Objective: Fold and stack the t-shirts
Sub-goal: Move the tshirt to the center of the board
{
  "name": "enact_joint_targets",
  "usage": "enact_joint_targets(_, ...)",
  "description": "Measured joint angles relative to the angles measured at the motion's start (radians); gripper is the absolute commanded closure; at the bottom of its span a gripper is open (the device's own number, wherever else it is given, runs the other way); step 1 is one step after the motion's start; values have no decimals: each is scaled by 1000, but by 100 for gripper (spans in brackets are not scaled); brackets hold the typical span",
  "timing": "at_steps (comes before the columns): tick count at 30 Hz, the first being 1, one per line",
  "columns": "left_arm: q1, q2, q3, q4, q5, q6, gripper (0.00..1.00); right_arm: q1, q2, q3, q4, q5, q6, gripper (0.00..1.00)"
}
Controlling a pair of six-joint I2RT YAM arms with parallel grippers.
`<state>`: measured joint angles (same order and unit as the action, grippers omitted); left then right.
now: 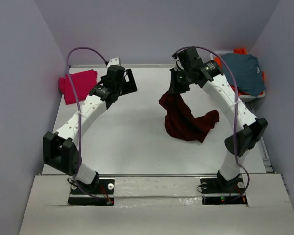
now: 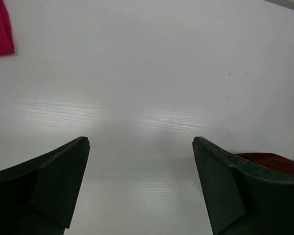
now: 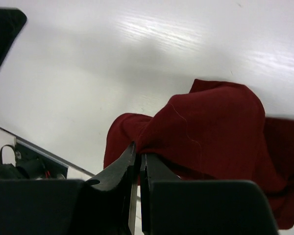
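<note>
White table [image 1: 137,147]: right gripper [image 3: 138,152] clamps the maroon t-shirt [image 1: 183,120]; left gripper [image 2: 141,142] gapes left of it; grey-blue garment [image 1: 245,71] behind.

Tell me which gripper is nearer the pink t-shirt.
Left. The left gripper hangs open just right of the pink t-shirt, apart from it; the right gripper is farther right, shut on the maroon t-shirt.

Bright, even overhead light. The white desk [image 2: 152,73] shows streaky glare in both wrist views; shadows are soft, and the left tool [image 2: 141,142], close to the lens, looks slightly blurred.
</note>
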<state>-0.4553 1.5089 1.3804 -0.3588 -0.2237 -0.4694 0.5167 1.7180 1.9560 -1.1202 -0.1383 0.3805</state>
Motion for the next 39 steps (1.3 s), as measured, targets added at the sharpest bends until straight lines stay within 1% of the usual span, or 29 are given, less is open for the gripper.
enact_joint_targets(2,8,-3,-7,7,-6,0,1,10,99,117,-16,-7,-6,93)
enact_joint_targets(3,8,-5,-16,11,-7,0,1,43,283,323,-31,-14,-24,93)
enact_joint_targets(5,3,-9,-49,11,-10,-5,1,55,308,341,-43,-14,-28,93)
enact_joint_targets(7,3,-15,-61,13,-11,-11,1,62,352,422,-83,9,-29,93)
enact_joint_targets(11,6,-26,-78,10,-20,-15,1,35,356,418,-63,35,-5,93)
enact_joint_targets(13,6,-31,-79,9,-24,-15,1,-10,335,333,-24,42,17,93)
enact_joint_targets(14,6,-32,-79,10,-24,-15,1,-36,329,285,-15,45,25,92)
enact_joint_targets(15,6,-35,-79,11,-24,-15,1,-57,330,251,-16,48,31,76)
enact_joint_targets(16,6,-37,-79,10,-24,-15,1,-78,338,227,-16,59,34,64)
enact_joint_targets(17,6,-38,-79,10,-24,-15,1,-97,351,215,-20,68,37,43)
enact_joint_targets(20,6,-38,-80,11,-23,-16,1,-111,376,211,-24,72,32,8)
enact_joint_targets(22,6,-38,-80,10,-22,-18,1,-103,366,172,-9,72,39,7)
enact_joint_targets(25,6,-38,-80,10,-20,-18,1,-93,280,23,20,83,35,7)
enact_joint_targets(28,6,-38,-80,10,-20,-18,1,-85,145,-156,29,90,55,12)
enact_joint_targets(29,6,-38,-80,10,-19,-18,1,-85,111,-201,39,90,62,12)
enact_joint_targets(31,6,-38,-80,10,-18,-18,1,-84,-17,-357,39,94,92,11)
enact_joint_targets(34,6,-37,-80,11,-14,-18,1,-84,-160,-506,32,100,132,9)
enact_joint_targets(36,6,-32,-80,12,-7,-18,1,-85,-229,-563,26,105,153,9)
enact_joint_targets(39,6,-16,-80,16,9,-18,1,-84,-261,-586,30,109,183,10)
